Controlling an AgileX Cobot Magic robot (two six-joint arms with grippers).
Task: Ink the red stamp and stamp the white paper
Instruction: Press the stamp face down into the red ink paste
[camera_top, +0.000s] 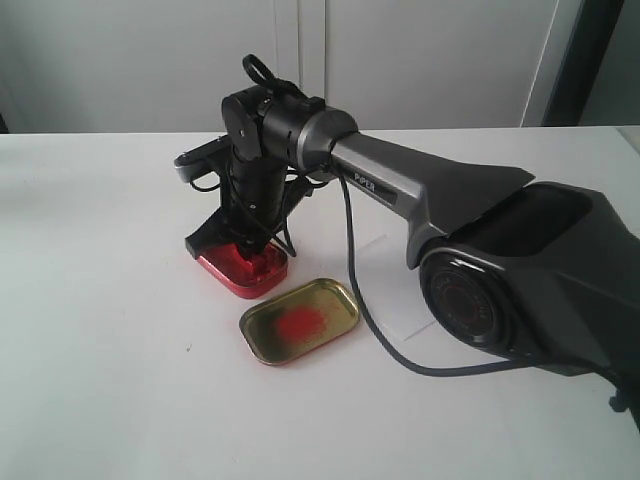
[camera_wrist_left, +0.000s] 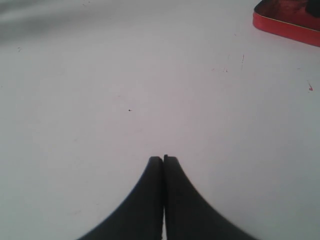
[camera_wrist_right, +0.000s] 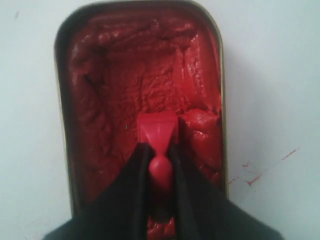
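Two grippers: right gripper is clamping the red stamp, pressing its base into the ink tin to load it; left gripper is idling, jaws together.

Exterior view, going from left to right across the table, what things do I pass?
Red ink tin, with the right hand holding the red stamp in it → gold lid → white paper.
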